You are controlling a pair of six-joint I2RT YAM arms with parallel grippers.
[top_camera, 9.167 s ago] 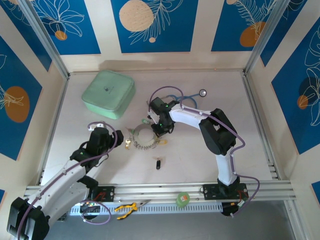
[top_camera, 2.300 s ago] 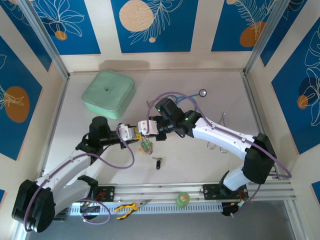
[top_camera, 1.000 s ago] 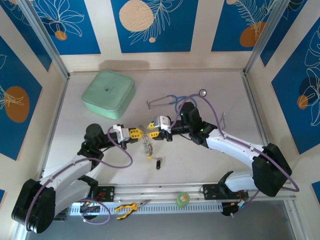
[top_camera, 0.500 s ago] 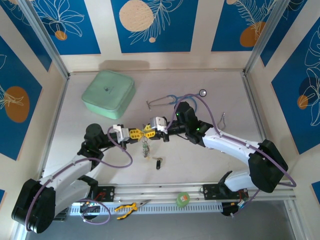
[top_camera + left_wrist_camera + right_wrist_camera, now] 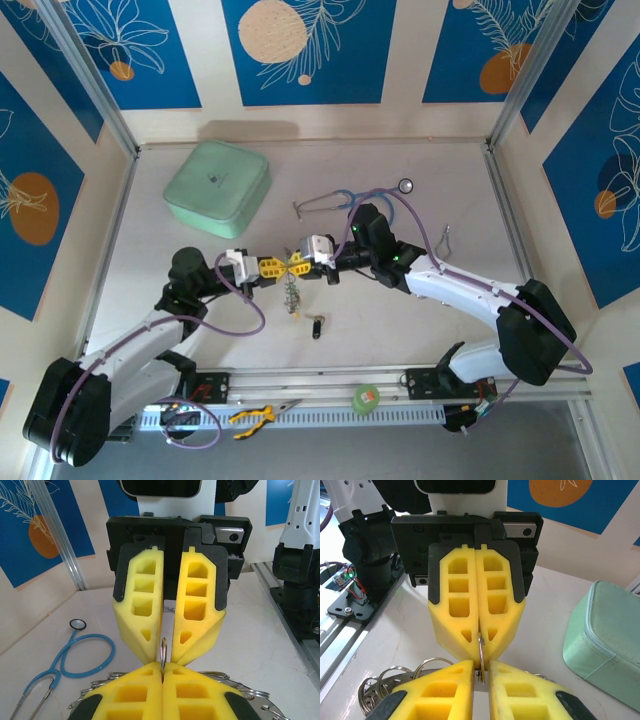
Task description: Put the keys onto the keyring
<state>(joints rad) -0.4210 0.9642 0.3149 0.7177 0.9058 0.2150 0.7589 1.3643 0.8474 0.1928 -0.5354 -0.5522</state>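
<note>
Yellow latticed left end effector pinches the thin silver keyring, right end effector's jaws slightly open around it.

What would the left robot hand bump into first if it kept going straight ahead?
Most likely the right gripper, almost at once. Its yellow foam jaws face the left gripper tip to tip, and only the left one seems to pinch the thin silver metal keyring.

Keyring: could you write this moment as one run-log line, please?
left gripper: shut on keyring | right gripper: jaws narrow around keyring, grip unclear | black key: on table
</note>
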